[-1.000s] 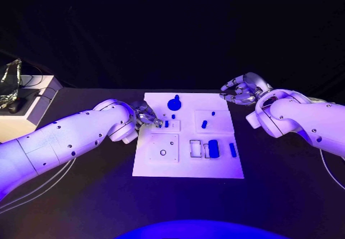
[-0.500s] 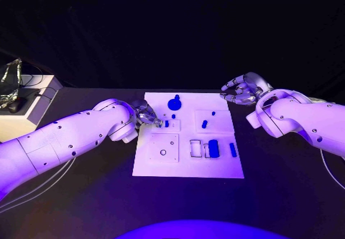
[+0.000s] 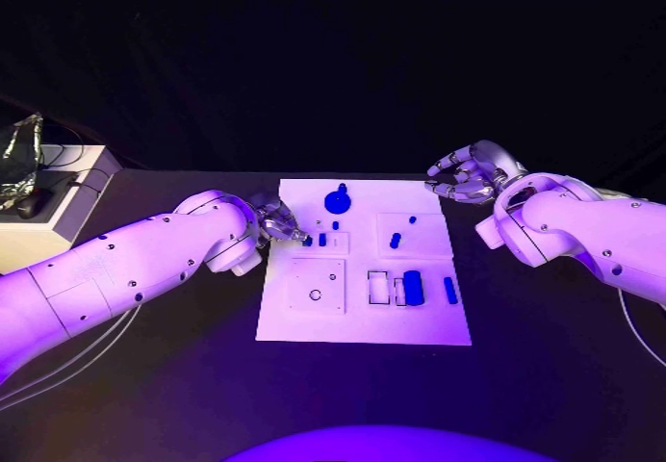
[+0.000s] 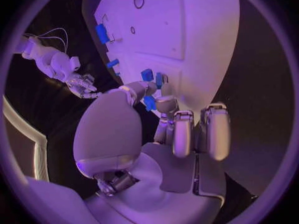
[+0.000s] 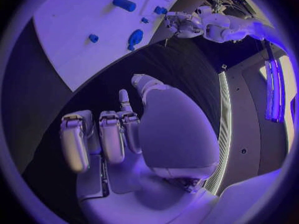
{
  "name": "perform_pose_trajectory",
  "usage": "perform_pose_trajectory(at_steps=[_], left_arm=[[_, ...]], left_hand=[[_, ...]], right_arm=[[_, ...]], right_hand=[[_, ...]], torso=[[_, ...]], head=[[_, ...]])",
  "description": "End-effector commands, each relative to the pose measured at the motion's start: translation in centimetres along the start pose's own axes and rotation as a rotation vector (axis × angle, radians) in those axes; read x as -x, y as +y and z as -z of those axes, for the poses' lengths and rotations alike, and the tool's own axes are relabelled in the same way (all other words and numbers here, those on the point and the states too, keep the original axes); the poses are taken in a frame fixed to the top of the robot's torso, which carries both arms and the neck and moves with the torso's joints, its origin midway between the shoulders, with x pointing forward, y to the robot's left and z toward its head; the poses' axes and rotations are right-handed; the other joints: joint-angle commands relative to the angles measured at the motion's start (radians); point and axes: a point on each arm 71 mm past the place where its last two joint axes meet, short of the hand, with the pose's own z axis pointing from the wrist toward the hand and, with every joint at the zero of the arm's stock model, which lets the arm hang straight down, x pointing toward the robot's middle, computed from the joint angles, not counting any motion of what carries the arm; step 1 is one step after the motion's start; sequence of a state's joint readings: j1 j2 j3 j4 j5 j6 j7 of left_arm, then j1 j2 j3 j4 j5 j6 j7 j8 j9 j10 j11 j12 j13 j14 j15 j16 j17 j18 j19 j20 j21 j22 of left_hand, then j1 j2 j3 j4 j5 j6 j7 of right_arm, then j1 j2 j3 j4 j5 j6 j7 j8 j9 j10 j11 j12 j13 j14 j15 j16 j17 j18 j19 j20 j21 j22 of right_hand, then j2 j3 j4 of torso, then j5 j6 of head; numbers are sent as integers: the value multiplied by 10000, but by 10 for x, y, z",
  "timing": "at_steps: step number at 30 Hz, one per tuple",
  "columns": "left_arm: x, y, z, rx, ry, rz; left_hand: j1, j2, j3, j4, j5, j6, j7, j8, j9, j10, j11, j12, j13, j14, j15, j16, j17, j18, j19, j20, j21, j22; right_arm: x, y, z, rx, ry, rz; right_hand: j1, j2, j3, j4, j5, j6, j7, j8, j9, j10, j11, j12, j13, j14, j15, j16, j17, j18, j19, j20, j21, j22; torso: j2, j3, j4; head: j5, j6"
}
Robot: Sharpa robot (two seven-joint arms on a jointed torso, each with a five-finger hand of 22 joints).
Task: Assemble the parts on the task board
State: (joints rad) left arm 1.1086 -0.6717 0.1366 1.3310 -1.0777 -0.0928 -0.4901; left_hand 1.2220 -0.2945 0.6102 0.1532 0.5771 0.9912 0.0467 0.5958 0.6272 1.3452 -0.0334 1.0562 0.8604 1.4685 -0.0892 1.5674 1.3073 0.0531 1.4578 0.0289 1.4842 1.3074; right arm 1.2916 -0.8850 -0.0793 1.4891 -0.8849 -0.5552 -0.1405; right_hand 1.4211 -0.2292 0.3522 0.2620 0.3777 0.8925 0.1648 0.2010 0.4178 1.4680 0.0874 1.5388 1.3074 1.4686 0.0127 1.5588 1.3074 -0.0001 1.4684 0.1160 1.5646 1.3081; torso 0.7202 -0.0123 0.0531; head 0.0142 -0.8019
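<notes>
Left robot hand (image 3: 282,224) sits at the task board's (image 3: 364,318) left edge, fingertips pinching a small blue part (image 4: 149,102), prob. to seat it nearby. Right robot hand (image 3: 470,172) waits off the far right corner, fingers loosely curled, nothing held. Left wrist view shows the pinch; in head view the part is small but visible, the pinch itself too small to make out.

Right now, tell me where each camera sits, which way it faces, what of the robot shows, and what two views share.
Head view: on the robot's head, looking down at the white board; both arms enter, the left robot hand at the board's edge, the right robot hand off it.
Left wrist view: behind the left robot hand, facing the board and small blue pieces.
Right wrist view: behind the right robot hand, facing the board.
Shared: both wrist views show the board and the opposite robot hand.
</notes>
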Motion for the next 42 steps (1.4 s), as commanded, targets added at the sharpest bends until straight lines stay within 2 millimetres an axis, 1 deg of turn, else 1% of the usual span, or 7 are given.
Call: perform_pose_trajectory(at_steps=[1,26,28,31,34,36,42], left_arm=[[-7,7,-1,415,256,-335],[1,5,2,53,-105,343],[3,5,3,-69,-142,543],[7,3,6,-332,-251,877],[11,2,9,-580,-344,1185],[14,2,12,-739,-414,1342],[23,2,20,-1291,-679,1798]], left_hand=[[360,343,1081,-1044,-22,105,-3,73,80,26,19,35,10,1023,53,34,2635,-123,69,-9,45,968],[130,254,1116,-990,-128,68,11,68,81,14,40,-41,-86,1023,68,34,2635,-87,-24,5,-24,830],[42,212,1018,-965,-173,-23,14,60,96,-73,49,-190,-264,1023,76,34,2635,-62,-95,13,-80,726],[-83,275,533,-876,-233,-279,23,-6,100,-603,78,-924,-1156,981,96,-35,2503,26,-345,36,-289,363],[-278,229,-34,-617,-287,-619,221,-319,-104,-1515,254,-1999,-2464,881,227,-195,2211,103,-599,132,-516,6],[-365,117,-528,-419,-348,-1103,533,-752,-387,-2055,526,-2251,-2638,673,449,-494,1674,219,-978,295,-844,-522],[-238,83,-1112,-234,-377,-1505,793,-999,-604,-2644,767,-2425,-2832,387,683,-825,1079,364,-1428,496,-1243,-1114]], right_arm=[[-1,1,0,119,61,95],[-1,1,1,148,73,105],[-1,1,1,161,83,102],[-2,2,2,199,104,96],[-2,2,2,247,127,93],[-2,2,3,279,148,94],[-4,1,4,338,219,99]], right_hand=[[-80,25,64,19,58,-66,15,33,9,628,-60,-69,2250,907,-65,-33,2168,9,1009,-79,33,2604],[-104,12,95,6,62,-73,14,49,14,639,-61,-58,2260,909,-66,-31,2174,9,1010,-80,34,2605],[-104,12,95,6,62,-73,14,49,14,639,-61,-58,2260,909,-66,-31,2174,9,1010,-80,34,2605],[-104,12,95,6,62,-73,14,49,14,639,-61,-58,2260,909,-66,-31,2174,9,1010,-80,34,2605],[-104,12,95,6,62,-73,14,49,14,639,-61,-58,2260,909,-66,-31,2174,9,1010,-80,34,2605],[-104,12,95,6,62,-73,14,49,14,639,-61,-58,2260,909,-66,-31,2174,9,1010,-80,34,2605],[-104,12,95,6,62,-73,14,49,14,639,-61,-58,2260,909,-66,-31,2174,9,1010,-80,34,2605]], torso=[[2,0,0],[-6,10,-13],[-8,6,-7],[-15,0,-4],[-11,-5,1],[-18,-6,7],[-9,-15,8]], head=[[2,-11],[11,7],[3,19],[-1,36],[-5,56],[-2,70],[-7,119]])
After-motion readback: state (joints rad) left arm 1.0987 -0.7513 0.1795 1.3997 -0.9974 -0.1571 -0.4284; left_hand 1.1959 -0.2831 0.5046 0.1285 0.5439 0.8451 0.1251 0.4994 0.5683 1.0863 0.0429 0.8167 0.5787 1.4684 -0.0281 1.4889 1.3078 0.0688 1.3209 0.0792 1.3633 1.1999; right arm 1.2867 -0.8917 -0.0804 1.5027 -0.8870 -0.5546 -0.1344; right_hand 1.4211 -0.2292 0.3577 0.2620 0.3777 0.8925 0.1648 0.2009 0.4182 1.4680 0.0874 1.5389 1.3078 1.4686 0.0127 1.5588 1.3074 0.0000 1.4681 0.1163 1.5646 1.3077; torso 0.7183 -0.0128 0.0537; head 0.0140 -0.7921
